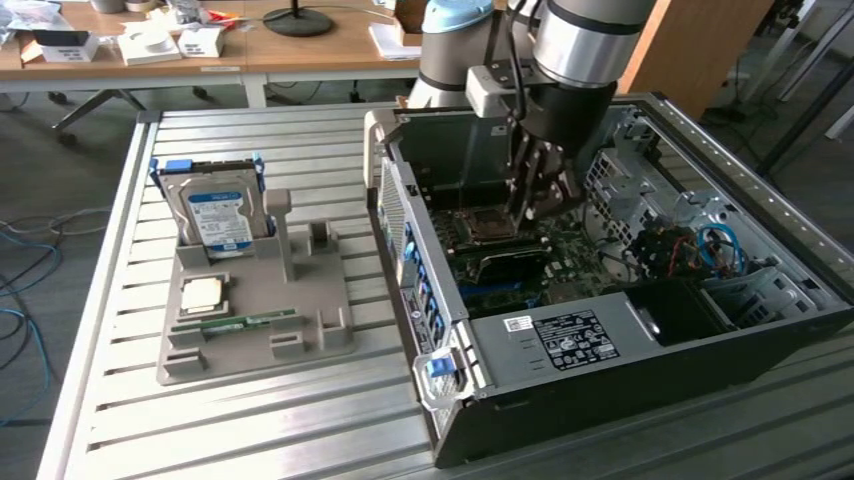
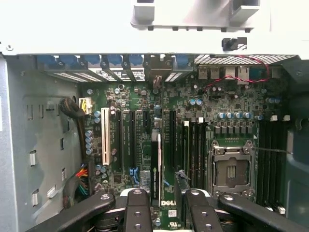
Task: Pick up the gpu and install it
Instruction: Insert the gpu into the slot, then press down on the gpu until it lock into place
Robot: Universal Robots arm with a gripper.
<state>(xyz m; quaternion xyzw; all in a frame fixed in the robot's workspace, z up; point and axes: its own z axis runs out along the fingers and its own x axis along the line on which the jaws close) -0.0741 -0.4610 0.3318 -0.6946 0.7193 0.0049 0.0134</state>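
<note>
a robot arm reaches down into an open computer case (image 1: 667, 330) on a slatted metal table (image 1: 107, 420), its claw (image 1: 537, 195) hanging over the motherboard (image 1: 534, 265). in the wrist view the claw (image 2: 164, 205) is part open around the gpu (image 2: 155, 164), a thin dark card seen edge-on, standing upright between the black fingers (image 2: 137, 212) with a pale strip running along its edge. the card stands over the row of long expansion slots, just beside a white slot (image 2: 105, 136) and near the black memory slots (image 2: 193, 147); whether it already sits in a slot cannot be told.

the motherboard is green and crowded with small silver-topped capacitors, and a square metal processor socket (image 2: 231, 169) lies open. red wires (image 2: 227, 75) loop near the rear ports. to the exterior view's left, a grey moulded tray (image 1: 287, 340) holds a silver hard drive (image 1: 218, 215) with a blue label, a square processor chip (image 1: 203, 293) and a narrow green memory stick (image 1: 247, 322).
</note>
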